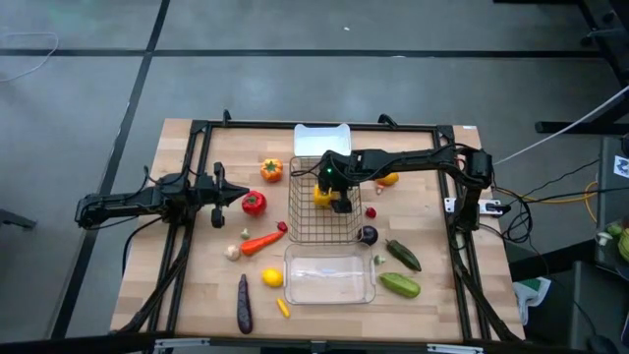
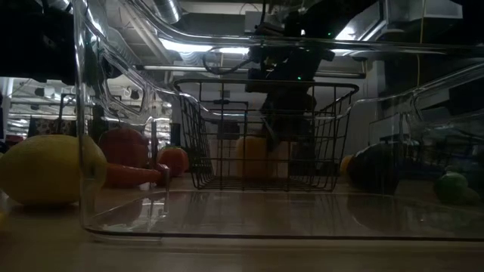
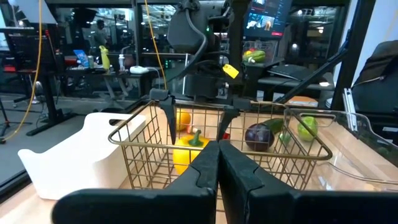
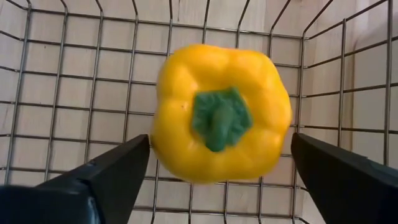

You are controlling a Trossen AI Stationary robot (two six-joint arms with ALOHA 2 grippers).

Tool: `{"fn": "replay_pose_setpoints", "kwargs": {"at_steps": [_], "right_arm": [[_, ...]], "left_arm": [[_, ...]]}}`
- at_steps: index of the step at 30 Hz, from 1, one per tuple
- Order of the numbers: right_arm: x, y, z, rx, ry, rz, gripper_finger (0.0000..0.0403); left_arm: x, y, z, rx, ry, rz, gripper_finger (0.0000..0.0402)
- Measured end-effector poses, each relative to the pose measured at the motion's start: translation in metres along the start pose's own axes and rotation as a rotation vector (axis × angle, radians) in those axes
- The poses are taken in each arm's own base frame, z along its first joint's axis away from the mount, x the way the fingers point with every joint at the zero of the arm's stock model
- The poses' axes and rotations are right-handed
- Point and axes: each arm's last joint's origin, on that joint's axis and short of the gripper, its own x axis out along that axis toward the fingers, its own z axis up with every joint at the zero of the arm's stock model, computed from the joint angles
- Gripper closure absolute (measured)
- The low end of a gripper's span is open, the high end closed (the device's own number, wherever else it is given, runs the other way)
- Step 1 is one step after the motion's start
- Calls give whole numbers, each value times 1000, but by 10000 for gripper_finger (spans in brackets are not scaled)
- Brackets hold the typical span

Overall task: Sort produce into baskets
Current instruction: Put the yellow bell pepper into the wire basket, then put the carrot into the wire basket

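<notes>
You see glossy yellow bell pepper, green stem, against gridded metal wire basket; pale wood table beneath.

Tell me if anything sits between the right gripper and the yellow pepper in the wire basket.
Nothing visible does. The right gripper hangs open directly over the yellow pepper, a finger on each side, inside the wire basket; only basket mesh lies beneath the pepper.

In the low view, the clear plastic tray ran off the picture at the right, and its wall blurred the lemon behind it. The right gripper there was a dark mass above the wire basket, its fingers indistinguishable. In the right wrist view, the wire basket's rim was cut off all round.
</notes>
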Motion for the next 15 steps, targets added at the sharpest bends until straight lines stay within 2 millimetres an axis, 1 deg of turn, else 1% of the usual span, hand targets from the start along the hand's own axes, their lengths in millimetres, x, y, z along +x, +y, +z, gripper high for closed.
{"fn": "replay_pose_setpoints", "kwargs": {"at_steps": [3, 6, 10, 15], "right_arm": [[-3, 0, 1, -1, -7, -2, 19], [-12, 0, 2, 0, -25, -8, 19], [-32, 2, 3, 2, -50, -16, 20], [-66, 5, 3, 0, -81, -52, 20]], "left_arm": [[0, 0, 0, 0, 0, 0, 398], [0, 0, 0, 0, 0, 0, 398], [0, 0, 0, 0, 0, 0, 398], [0, 0, 0, 0, 0, 0, 398]]}}
